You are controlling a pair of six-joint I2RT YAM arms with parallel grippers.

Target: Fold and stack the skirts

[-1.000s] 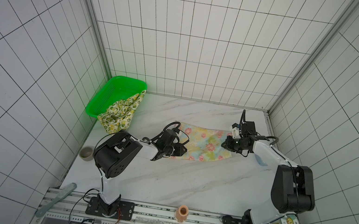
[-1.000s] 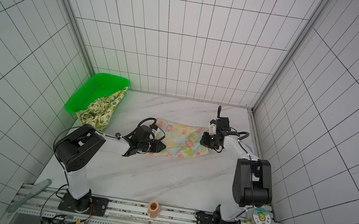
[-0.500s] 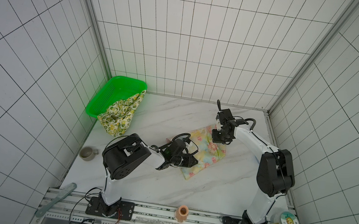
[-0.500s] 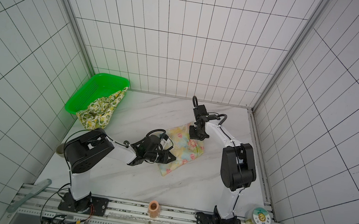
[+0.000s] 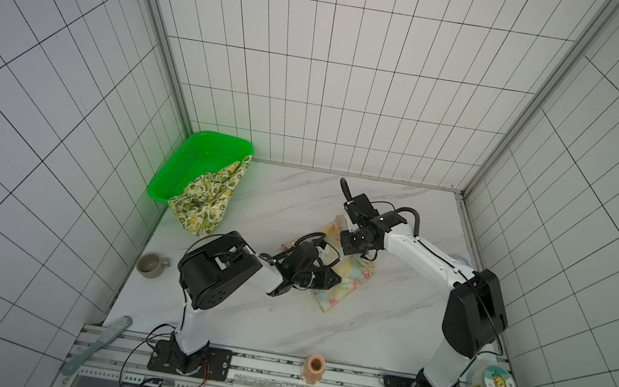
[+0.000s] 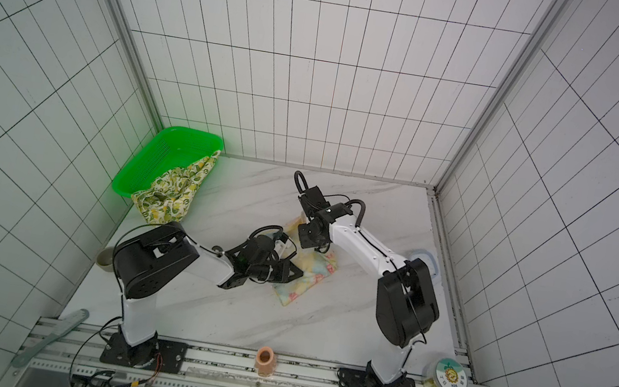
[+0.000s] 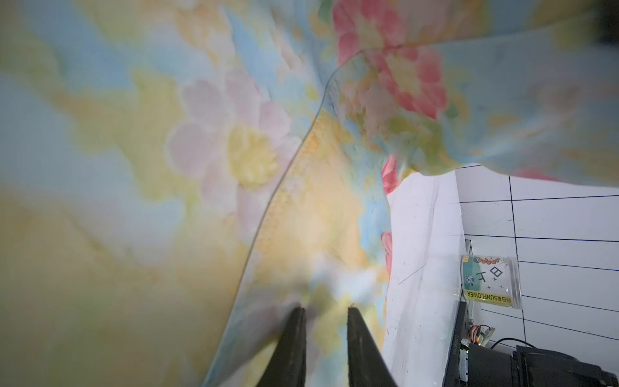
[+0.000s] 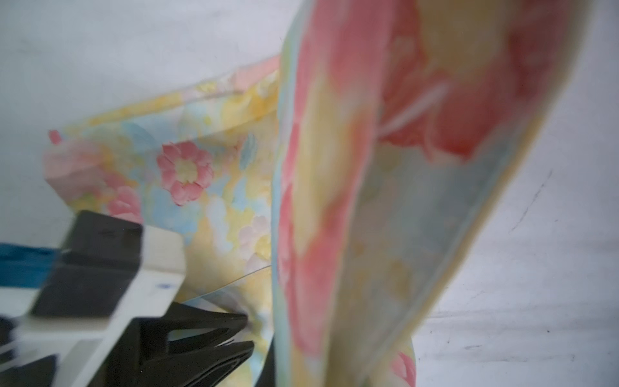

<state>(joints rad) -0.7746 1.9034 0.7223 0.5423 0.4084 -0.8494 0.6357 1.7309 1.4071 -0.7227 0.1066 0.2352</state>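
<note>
The pastel flowered skirt [image 5: 349, 278] [image 6: 312, 273] lies bunched on the middle of the marble table, one end lifted. My left gripper [image 5: 332, 280] [image 7: 324, 310] lies low at its left edge, fingers parted over the cloth. My right gripper [image 5: 350, 243] [image 6: 307, 237] hangs just above and behind it, shut on the raised end. In the right wrist view the hanging flowered skirt [image 8: 335, 201] hides that gripper's own fingers, and the left gripper's black fingers [image 8: 231, 323] show close by. The lemon skirt [image 5: 210, 195] [image 6: 173, 192] drapes over the basket's rim.
The bright green basket [image 5: 187, 158] stands at the back left corner. A grey cup [image 5: 151, 264] sits by the left wall. A peach cylinder [image 5: 315, 368] stands on the front rail. A lidded jar [image 5: 494, 384] is at the front right.
The flowered skirt lay spread flat between the grippers. The right gripper has carried its end leftward over the cloth, the left has moved right, and the skirt is now bunched narrow.
</note>
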